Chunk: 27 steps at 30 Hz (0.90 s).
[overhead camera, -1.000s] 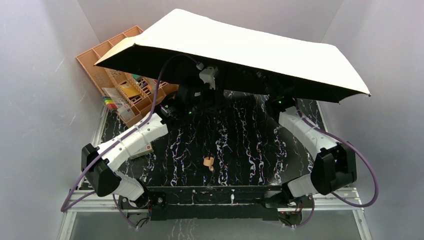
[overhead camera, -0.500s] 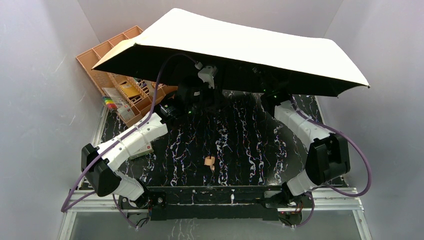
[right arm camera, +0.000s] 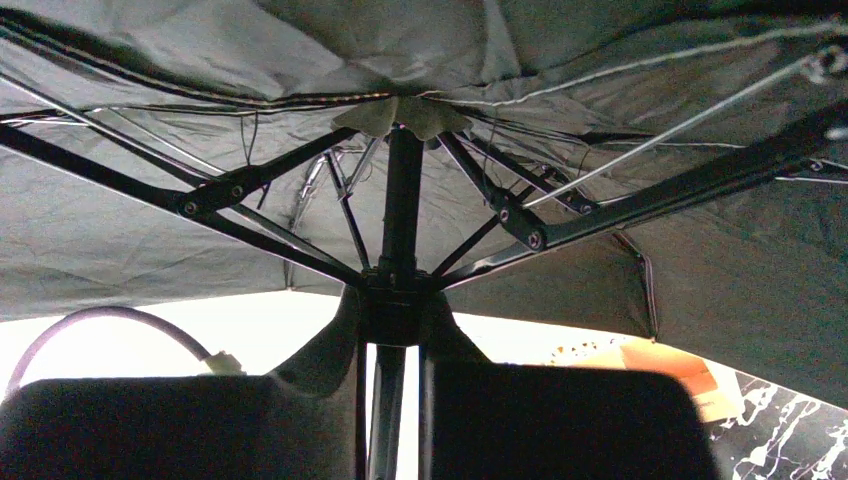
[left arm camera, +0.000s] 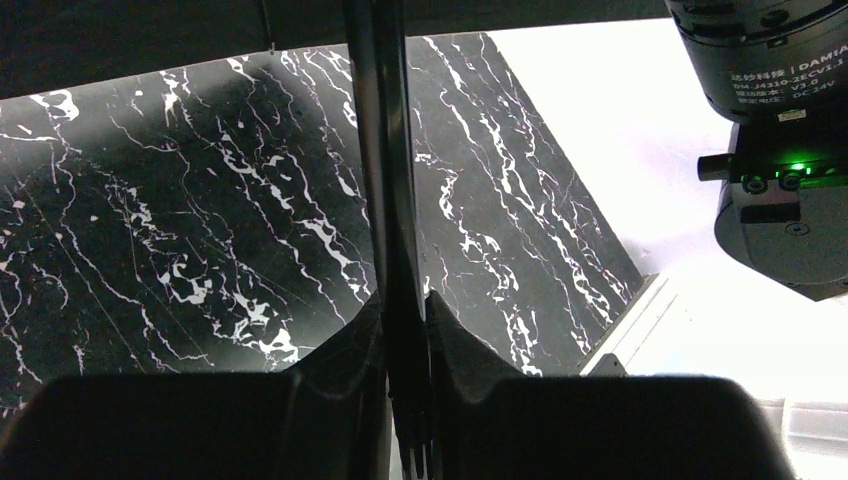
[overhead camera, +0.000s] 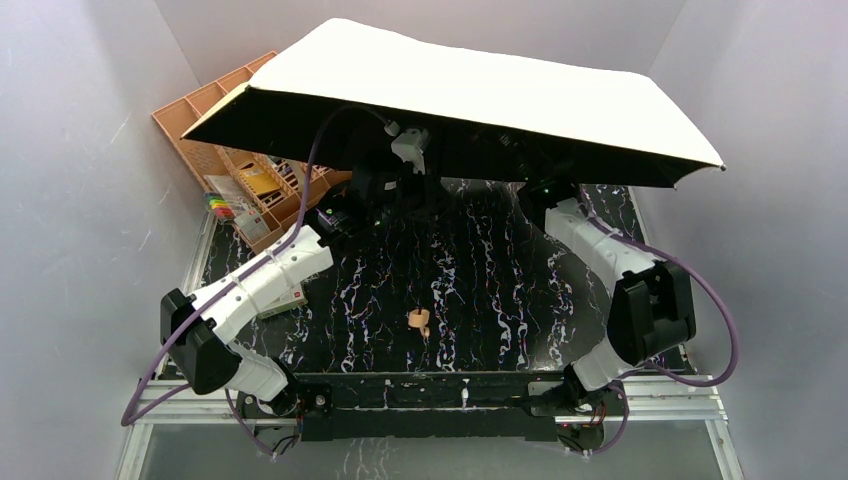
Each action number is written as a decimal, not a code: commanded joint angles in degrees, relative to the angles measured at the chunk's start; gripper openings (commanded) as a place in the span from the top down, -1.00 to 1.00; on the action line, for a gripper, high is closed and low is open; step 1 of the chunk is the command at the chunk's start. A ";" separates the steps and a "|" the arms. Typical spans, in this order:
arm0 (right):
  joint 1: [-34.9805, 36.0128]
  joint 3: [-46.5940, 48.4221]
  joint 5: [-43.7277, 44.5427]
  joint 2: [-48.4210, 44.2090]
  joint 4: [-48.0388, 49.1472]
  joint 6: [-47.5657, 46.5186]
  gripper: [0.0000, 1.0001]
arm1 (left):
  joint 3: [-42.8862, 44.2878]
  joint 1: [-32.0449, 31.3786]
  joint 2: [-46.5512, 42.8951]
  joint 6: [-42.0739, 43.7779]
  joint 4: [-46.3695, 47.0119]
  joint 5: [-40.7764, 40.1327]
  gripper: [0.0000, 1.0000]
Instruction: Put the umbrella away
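The umbrella (overhead camera: 480, 90) stands open over the far half of the table, pale cream on top and dark underneath. Both grippers are hidden under its canopy in the top view. In the left wrist view my left gripper (left arm camera: 402, 312) is shut on the thin dark shaft (left arm camera: 385, 150), which runs on over the black marbled table (left arm camera: 180, 200). My right gripper (right arm camera: 393, 300) is shut on the black runner (right arm camera: 395, 312) where the ribs (right arm camera: 260, 180) meet the umbrella's shaft (right arm camera: 402, 190), just under the canopy's underside (right arm camera: 150, 240). A small tan piece (overhead camera: 418, 322) shows over the table's middle; I cannot tell whether it is the handle.
A peach-orange divided tray (overhead camera: 200, 115) with small items sits at the far left, partly under the canopy. A white box (overhead camera: 287, 299) lies beneath my left arm. The right arm's motor housing (left arm camera: 780, 150) shows close by in the left wrist view. Grey walls enclose the table.
My right arm has drawn in toward the middle and its gripper has closed on the runner. The canopy has shifted a little to the left. The left arm has held still.
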 commanded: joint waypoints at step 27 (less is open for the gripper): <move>18.83 -20.07 28.09 -22.07 -20.41 -4.22 1.00 | 11.83 -1.36 -1.63 8.69 3.56 -1.25 1.00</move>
